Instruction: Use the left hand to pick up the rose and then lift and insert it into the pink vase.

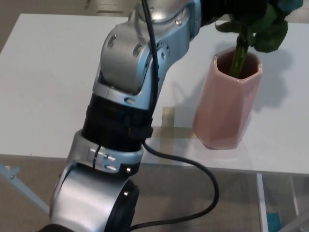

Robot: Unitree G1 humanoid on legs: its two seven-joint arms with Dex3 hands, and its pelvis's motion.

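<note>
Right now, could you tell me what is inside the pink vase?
A green rose stem enters the pink vase through its open mouth. The vase wall hides the stem's lower end; the bloom is out of frame.

white table (53,72) filling most of the view, matte and evenly lit, soft shadows thrown to the right. strips of yellowish tape (169,126) crossing near the front edge. beige floor (236,198) below, with pale metal frame legs (14,186) at lower left and a teal patch (273,221) at lower right.
</note>
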